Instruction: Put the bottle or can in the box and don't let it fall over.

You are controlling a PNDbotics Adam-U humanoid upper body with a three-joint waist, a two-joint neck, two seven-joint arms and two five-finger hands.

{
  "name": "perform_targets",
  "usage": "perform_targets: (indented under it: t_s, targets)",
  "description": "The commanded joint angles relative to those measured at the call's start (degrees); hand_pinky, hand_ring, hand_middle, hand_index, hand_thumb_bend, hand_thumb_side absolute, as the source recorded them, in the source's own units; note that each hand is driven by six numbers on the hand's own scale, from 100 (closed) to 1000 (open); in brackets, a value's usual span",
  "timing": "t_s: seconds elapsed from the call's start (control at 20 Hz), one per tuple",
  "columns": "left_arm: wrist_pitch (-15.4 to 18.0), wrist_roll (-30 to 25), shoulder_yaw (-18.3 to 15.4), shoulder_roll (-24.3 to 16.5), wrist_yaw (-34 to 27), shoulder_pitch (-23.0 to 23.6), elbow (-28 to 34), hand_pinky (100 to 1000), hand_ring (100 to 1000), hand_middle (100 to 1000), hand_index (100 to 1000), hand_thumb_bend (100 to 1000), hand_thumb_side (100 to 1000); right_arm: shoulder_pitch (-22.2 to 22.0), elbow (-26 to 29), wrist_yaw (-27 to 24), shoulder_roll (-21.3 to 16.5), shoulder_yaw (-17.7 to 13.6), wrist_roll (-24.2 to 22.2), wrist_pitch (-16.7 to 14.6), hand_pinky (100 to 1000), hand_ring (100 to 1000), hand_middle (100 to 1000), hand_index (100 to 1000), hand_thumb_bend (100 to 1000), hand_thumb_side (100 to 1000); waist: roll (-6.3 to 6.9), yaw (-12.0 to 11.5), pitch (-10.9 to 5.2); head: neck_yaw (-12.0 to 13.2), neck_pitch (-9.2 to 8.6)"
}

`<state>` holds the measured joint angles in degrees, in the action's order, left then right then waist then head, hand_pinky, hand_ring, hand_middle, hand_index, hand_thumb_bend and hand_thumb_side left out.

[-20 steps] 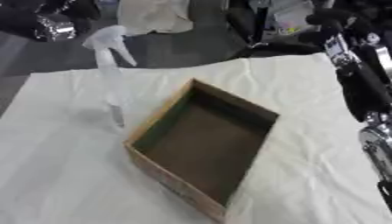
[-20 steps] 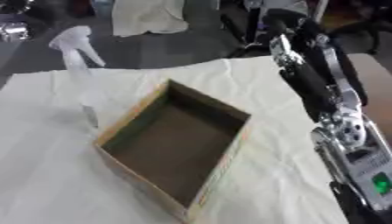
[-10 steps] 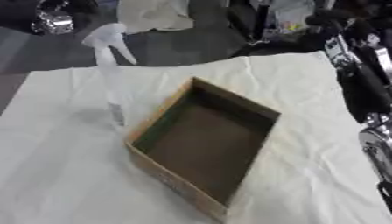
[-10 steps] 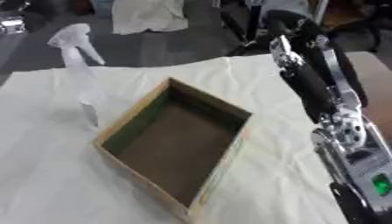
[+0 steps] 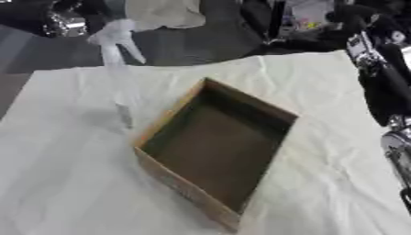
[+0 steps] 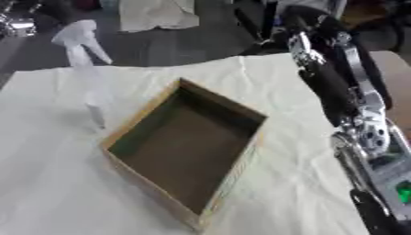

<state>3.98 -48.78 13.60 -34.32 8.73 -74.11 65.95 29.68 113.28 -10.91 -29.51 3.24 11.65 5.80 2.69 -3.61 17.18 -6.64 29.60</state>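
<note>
A clear spray bottle with a white trigger head stands upright on the white cloth, just left of the open cardboard box. The box holds nothing. A black and silver part of my left arm shows at the upper left, behind the bottle's head and apart from it; the hand itself is blurred. My right arm runs along the right side, and its dark hand hangs near the cloth's far edge, away from the bottle and the box.
The white cloth covers the table and is wrinkled to the right of the box. A pale cloth bundle and dark clutter lie on the floor beyond the far edge.
The whole picture has shifted slightly, so the camera has moved. The bottle and box stand where they were; the silver part at the upper left has barely moved.
</note>
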Motion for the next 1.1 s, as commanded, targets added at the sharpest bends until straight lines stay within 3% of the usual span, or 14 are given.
perform_targets:
  t_s: [0.05, 0.45, 1.1]
  targets:
    - [-0.03, 0.06, -0.44, -0.88, 0.33, -1.14, 0.4, 973, 857, 827, 824, 217, 602, 0.95, 1.31, -0.37, -0.77, -0.22, -0.29, -0.18, 935, 732, 781, 808, 100, 560, -0.11, -0.05, -0.86, 0.08, -0.43]
    - [0.94, 1.81, -0.81, -0.75, 1.97, -1.34, 0.23, 988, 883, 840, 830, 264, 565, 1.07, 1.31, -0.44, -0.69, -0.16, -0.54, -0.1, 936, 732, 781, 808, 100, 569, -0.15, -0.11, -0.48, -0.36, -1.05]
    - [1.71, 3.57, -1.18, -0.27, 2.71, -1.58, -0.56, 981, 883, 841, 832, 238, 556, 1.15, 1.31, -0.92, -0.63, -0.15, -0.81, 0.14, 939, 732, 781, 807, 100, 583, -0.24, 0.27, 0.26, 0.03, -2.05]
